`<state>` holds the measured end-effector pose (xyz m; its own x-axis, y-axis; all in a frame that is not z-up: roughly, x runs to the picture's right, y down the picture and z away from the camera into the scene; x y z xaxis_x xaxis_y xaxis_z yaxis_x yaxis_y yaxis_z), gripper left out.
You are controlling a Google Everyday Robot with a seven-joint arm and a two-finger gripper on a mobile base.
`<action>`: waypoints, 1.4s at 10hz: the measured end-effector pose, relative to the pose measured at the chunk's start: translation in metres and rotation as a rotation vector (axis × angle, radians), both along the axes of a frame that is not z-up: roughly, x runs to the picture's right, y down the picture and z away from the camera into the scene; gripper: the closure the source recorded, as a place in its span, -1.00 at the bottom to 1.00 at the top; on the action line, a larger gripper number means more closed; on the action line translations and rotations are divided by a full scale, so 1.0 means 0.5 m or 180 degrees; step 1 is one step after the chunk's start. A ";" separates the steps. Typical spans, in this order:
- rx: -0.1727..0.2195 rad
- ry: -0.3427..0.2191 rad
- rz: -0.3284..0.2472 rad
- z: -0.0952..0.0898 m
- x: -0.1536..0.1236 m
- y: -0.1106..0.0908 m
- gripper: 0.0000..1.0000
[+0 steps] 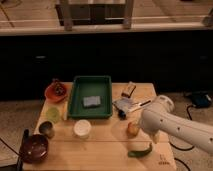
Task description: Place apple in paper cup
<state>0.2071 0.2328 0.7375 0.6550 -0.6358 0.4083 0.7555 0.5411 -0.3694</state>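
Camera view: placement not done. The apple [132, 129] lies on the table [105, 150], well apart from the paper cup [82, 128], at its 3 o'clock. The gripper [154, 136] hangs just beside the apple at 4 o'clock; whether it is open or closed cannot be told. Grasp and transfer remain. A chili pepper [140, 151] lies at the apple's 5 o'clock and a green tray [90, 97] at the cup's 12. Nothing stands between apple and cup.

A pale wooden slatted bench [105, 148] stands on a speckled grey floor [19, 111] in dim, warm light. Behind it runs a long dark, almost black low wall [100, 57], topped by a pale horizontal ledge [100, 29]. Above the ledge rise two grey upright posts [65, 15]. A black cable [191, 108] lies on the floor at right. The gripper [154, 136] hangs over the bench's right front part.
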 end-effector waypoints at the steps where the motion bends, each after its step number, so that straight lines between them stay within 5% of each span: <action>1: -0.0004 -0.0025 -0.0010 0.002 -0.003 0.002 -0.60; 14: -0.0097 -0.0456 -0.0182 0.040 -0.061 0.011 -0.60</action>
